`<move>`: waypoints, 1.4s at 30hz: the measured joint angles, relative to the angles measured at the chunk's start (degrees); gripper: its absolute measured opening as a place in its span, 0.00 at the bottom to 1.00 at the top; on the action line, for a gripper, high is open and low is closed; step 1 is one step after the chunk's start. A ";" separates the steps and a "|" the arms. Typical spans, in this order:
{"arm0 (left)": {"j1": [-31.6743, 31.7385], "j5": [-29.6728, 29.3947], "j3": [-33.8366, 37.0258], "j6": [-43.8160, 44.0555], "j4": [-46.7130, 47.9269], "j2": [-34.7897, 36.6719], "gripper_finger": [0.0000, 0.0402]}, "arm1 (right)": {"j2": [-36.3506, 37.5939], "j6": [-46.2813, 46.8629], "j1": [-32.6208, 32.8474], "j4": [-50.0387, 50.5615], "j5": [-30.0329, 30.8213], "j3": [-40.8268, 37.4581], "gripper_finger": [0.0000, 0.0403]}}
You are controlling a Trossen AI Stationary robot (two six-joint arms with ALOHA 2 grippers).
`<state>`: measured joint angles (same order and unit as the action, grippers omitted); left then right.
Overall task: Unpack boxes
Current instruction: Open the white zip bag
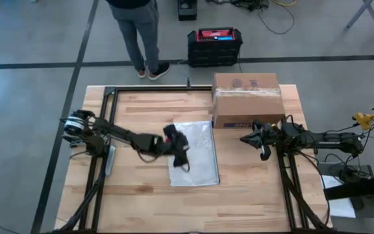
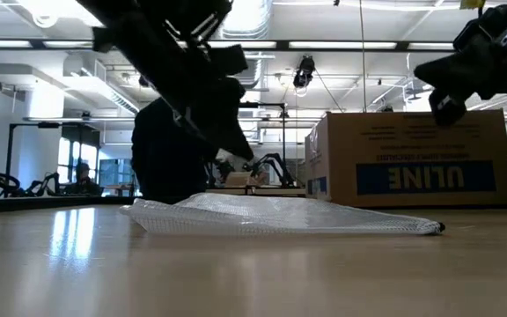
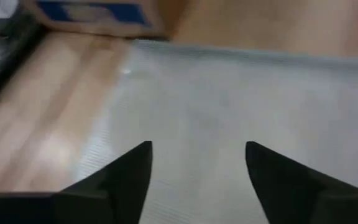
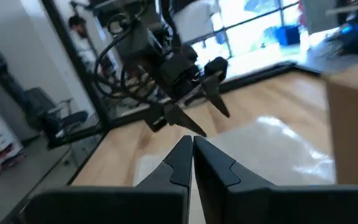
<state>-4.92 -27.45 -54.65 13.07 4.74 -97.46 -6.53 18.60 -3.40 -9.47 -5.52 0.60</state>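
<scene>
Brown corrugated cardboard box (image 1: 248, 99), rectangular, with a blue printed label on its side and taped flaps, standing at the far edge of the pale wood-plank bench (image 1: 252, 201). Beside the box, toward the bench's middle, a flat, crinkled clear plastic bag (image 1: 193, 155) lies on the planks. The left end effector (image 1: 177, 151) hangs tilted over the bag, its fingers spread apart and gripping nothing. The right end effector (image 1: 247, 138), fingers pressed together and empty, hovers just in front of the box. Behind the box, a black-and-red case (image 1: 215, 44) sits on the floor near a standing person (image 1: 138, 29).
</scene>
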 joint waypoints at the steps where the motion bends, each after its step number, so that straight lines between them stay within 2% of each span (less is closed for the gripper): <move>1: 2.27 3.13 0.53 -0.58 -0.79 0.01 0.67 | -0.41 -0.53 0.03 -0.91 0.06 0.00 0.00; 5: 11.80 15.00 2.26 -1.87 -3.78 -0.02 0.73 | -3.52 -3.94 1.02 -1.78 0.15 0.00 0.02; 11: 19.68 18.18 2.44 -7.42 -5.87 -0.20 0.76 | -10.20 -6.28 3.60 -6.96 0.98 0.00 0.17; 15: 20.95 26.12 2.37 -8.78 -6.79 -2.81 0.76 | -14.51 -8.74 5.41 -9.93 1.00 0.00 0.30; 21: 20.80 26.68 2.43 -10.38 -7.94 -8.29 0.76 | -20.29 -15.46 7.53 -13.81 1.82 0.01 0.44; 26: 20.53 26.04 2.05 -7.63 -9.86 -12.34 0.74 | -25.72 -21.17 9.14 -13.97 4.71 2.57 0.47; 29: 19.63 25.10 1.95 -5.50 -10.57 -13.50 0.67 | -29.72 -24.45 10.15 -13.49 6.00 5.42 0.47; 31: 18.45 24.04 1.92 -4.55 -11.33 -14.08 0.56 | -32.86 -26.18 10.74 -13.56 7.32 7.80 0.46; 33: 16.92 22.65 1.92 -3.72 -11.42 -14.24 0.41 | -36.05 -27.83 11.21 -13.33 8.75 10.18 0.44; 36: 15.04 21.91 1.95 -3.21 -11.69 -14.25 0.13 | -40.67 -30.43 11.43 -13.05 9.20 13.98 0.42; 37: 14.56 21.91 2.02 -2.91 -11.57 -13.98 0.07 | -41.96 -30.96 11.43 -12.72 9.20 15.30 0.41; 42: 10.97 19.35 2.64 -1.92 -6.15 -8.74 0.01 | -47.62 -33.91 11.43 -2.04 11.81 23.72 0.34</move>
<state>6.05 -8.11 -52.02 11.15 -1.41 -106.19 -54.15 -15.31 8.03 -11.51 6.29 24.32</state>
